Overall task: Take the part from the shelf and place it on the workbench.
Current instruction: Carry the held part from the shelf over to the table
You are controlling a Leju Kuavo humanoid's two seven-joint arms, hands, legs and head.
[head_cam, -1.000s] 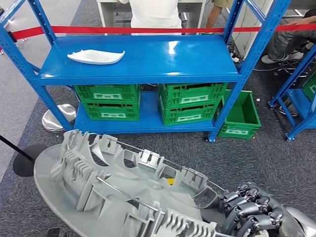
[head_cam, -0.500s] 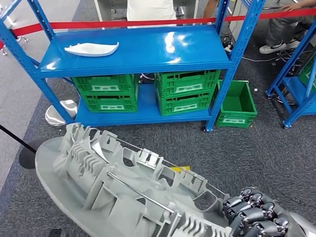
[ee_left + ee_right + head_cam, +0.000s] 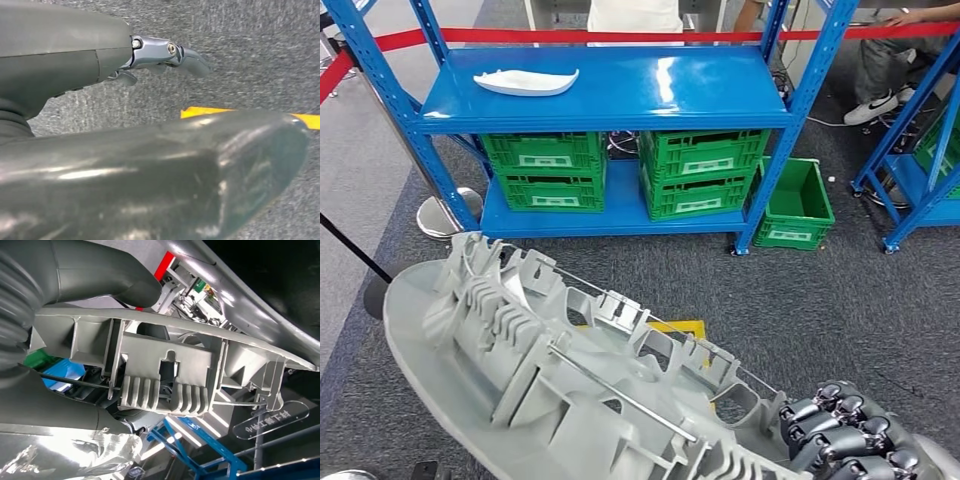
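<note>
A large grey moulded part [image 3: 546, 370] with ribs and a thin metal rod lies across the lower half of the head view, above the carpet. My right hand [image 3: 848, 440] grips its right end with dark fingers curled over the edge. The right wrist view shows the ribbed part [image 3: 166, 375] between the thumb [image 3: 105, 275] and the fingers. My left hand [image 3: 64, 55] hangs over the carpet with a finger [image 3: 166, 50] stretched out and nothing between it and the thumb [image 3: 188, 175]. A slim white part [image 3: 525, 81] lies on the blue shelf [image 3: 637, 100].
Green crates [image 3: 546, 170] [image 3: 701, 170] fill the shelf's lower level, and a green bin [image 3: 795, 205] stands on the floor to its right. A red barrier rope [image 3: 622, 36] runs behind it, with people beyond. A stanchion base [image 3: 444, 215] and yellow floor tape [image 3: 682, 327] lie nearby.
The camera has shifted, so the shelf now sits a little higher and further right in the picture. The grey part stays in my right hand's grip.
</note>
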